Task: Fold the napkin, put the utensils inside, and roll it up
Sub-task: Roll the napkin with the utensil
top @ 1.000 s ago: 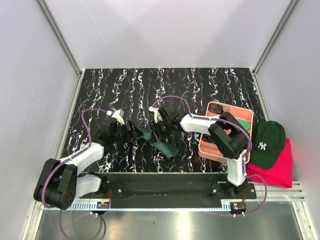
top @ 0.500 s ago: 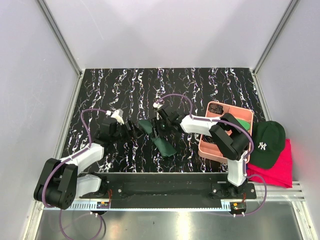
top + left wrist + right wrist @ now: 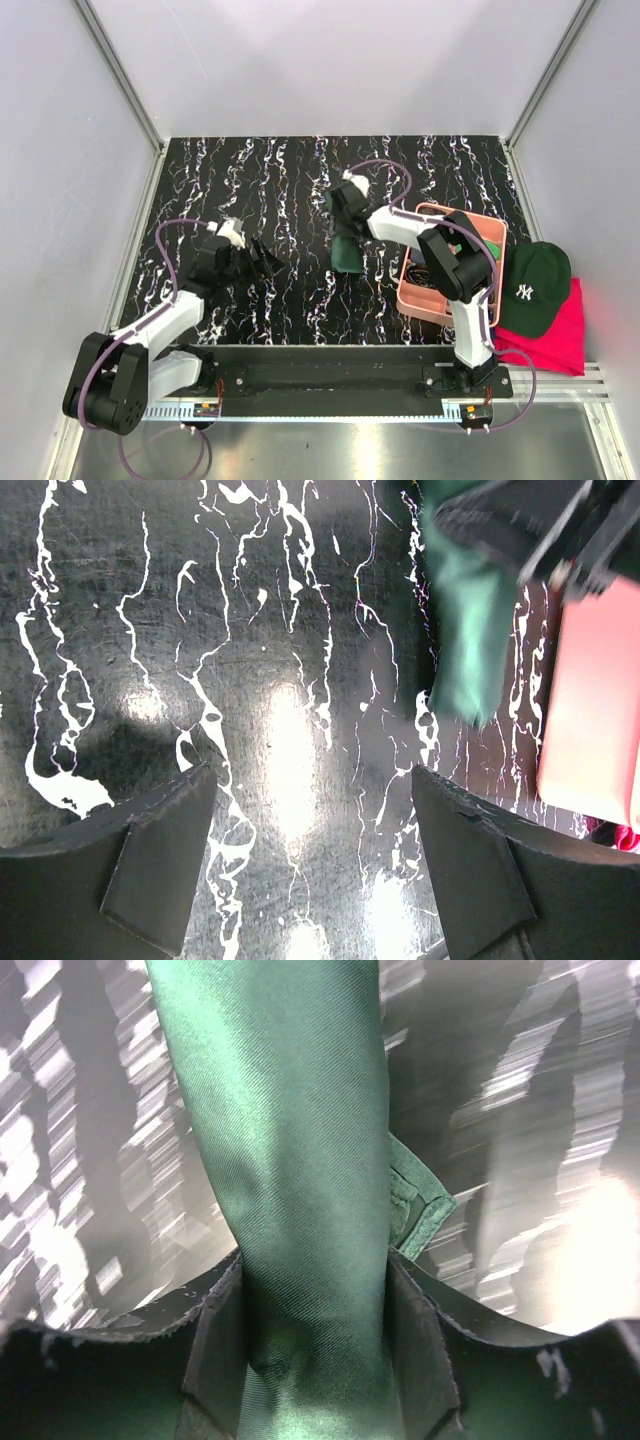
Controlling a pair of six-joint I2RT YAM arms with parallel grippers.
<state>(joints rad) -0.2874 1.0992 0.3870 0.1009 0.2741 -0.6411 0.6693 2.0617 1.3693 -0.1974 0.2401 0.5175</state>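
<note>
The dark green napkin [image 3: 347,254] hangs bunched from my right gripper [image 3: 345,232], lifted above the black marbled table near the pink tray [image 3: 412,298]. In the right wrist view the cloth [image 3: 290,1140] is pinched between the shut fingers [image 3: 218,1340] and a hemmed corner sticks out to the right. In the left wrist view the napkin [image 3: 468,630] hangs at the upper right. My left gripper [image 3: 262,262] is open and empty over bare table, left of the napkin; its fingers [image 3: 160,850] stand wide apart. Thin dark coiled cables lie in the tray [image 3: 425,272], hard to make out.
The pink tray also holds a dark brown item [image 3: 432,215] and a bright green swatch [image 3: 487,246]. A dark green cap [image 3: 535,285] lies on a pink-red cloth [image 3: 560,335] at the right. Grey walls enclose the table.
My right gripper has lifted the napkin off the table and carried it right and back toward the tray. My left gripper has let go of the cloth and stands open.
</note>
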